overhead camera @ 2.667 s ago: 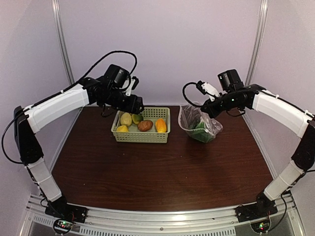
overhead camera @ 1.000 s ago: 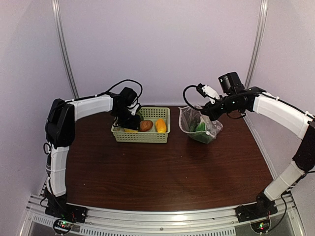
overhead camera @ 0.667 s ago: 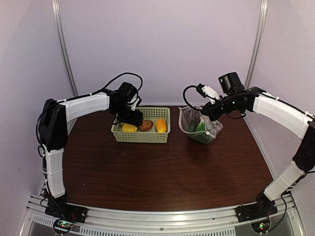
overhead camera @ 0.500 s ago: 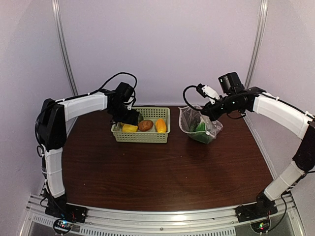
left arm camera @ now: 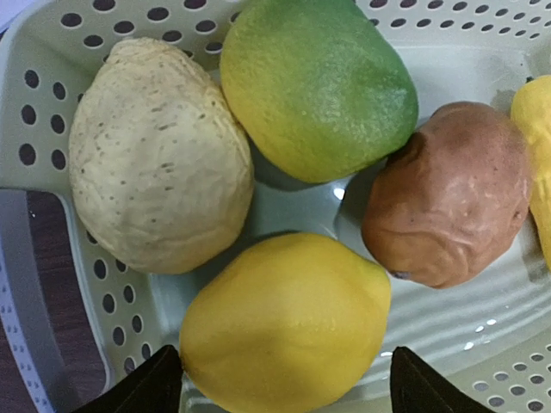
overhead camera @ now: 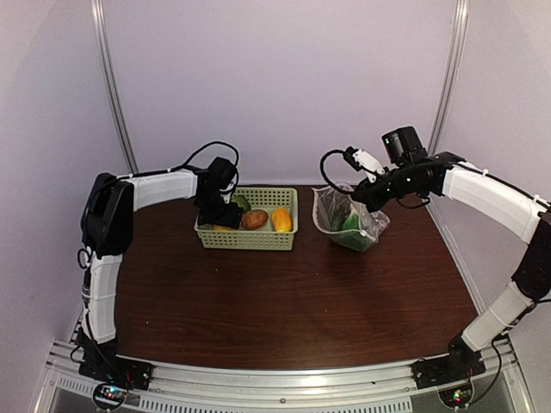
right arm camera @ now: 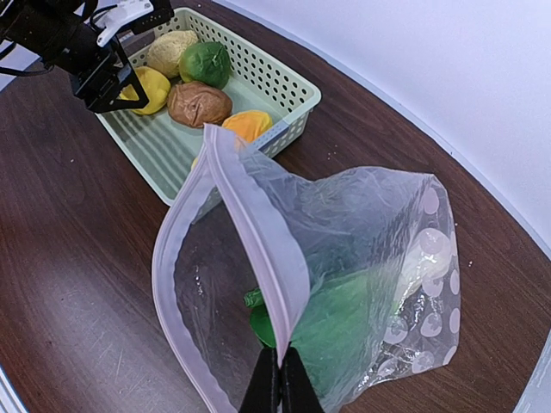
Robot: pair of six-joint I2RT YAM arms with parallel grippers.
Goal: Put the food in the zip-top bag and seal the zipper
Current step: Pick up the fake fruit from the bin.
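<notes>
My left claw (left arm camera: 284, 389) and right claw (right arm camera: 277, 387) at basket (left arm camera: 52, 52) and zip-top bag (right arm camera: 362, 224) on the counter (overhead camera: 284, 292).
My left claw hangs spread astride a yellow fruit (left arm camera: 284, 331) in the basket, with only its tips in frame. My right claw is pressed together on the zipper strip (right arm camera: 258, 249), and the bag's mouth gapes beside the basket. The green food (right arm camera: 344, 327) inside blurs behind plastic, and I cannot make out the slider.

Light even, bright, overhead. My right wrist view: sheen on table (right arm camera: 77, 284), lower left. Top view bows slightly at edges.
</notes>
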